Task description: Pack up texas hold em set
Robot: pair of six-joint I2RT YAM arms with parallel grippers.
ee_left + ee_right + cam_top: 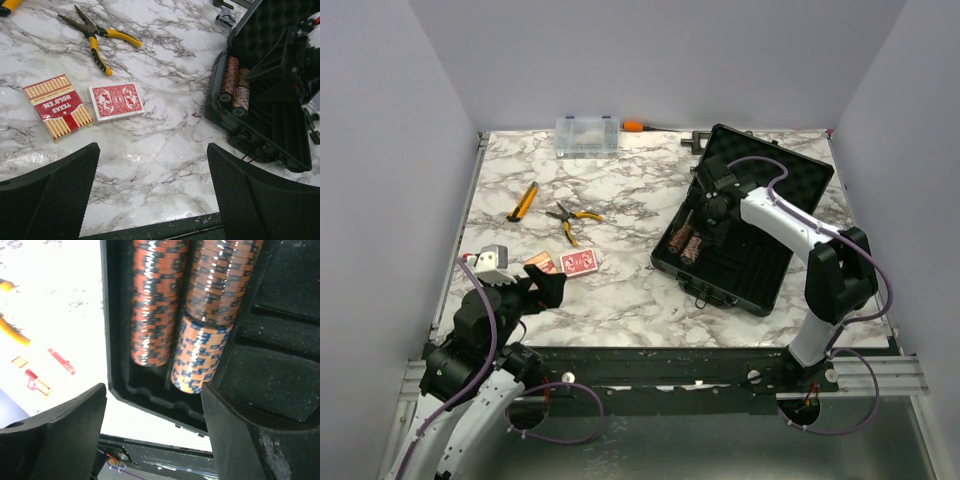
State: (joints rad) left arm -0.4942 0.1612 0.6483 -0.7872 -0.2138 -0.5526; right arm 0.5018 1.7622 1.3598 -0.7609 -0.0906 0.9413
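The black case (745,275) lies open at the right of the table, lid (782,182) tilted back. Brown-red chip rolls (686,243) fill its left-hand slots, lying side by side (157,300) with a third roll (200,360) at the near end. My right gripper (705,222) hovers right over them, open (152,425), with nothing between its fingers. A red-backed card deck (116,101) and a red "Texas Hold'em" card box (59,106) lie on the marble at the left. My left gripper (152,195) stands open and empty near the front edge, short of the cards.
Yellow-handled pliers (570,218) and a yellow-handled tool (524,201) lie behind the cards. A small clear organizer box (587,135) and an orange-handled tool (634,126) sit at the back edge. A small black part (697,141) rests by the case's far corner.
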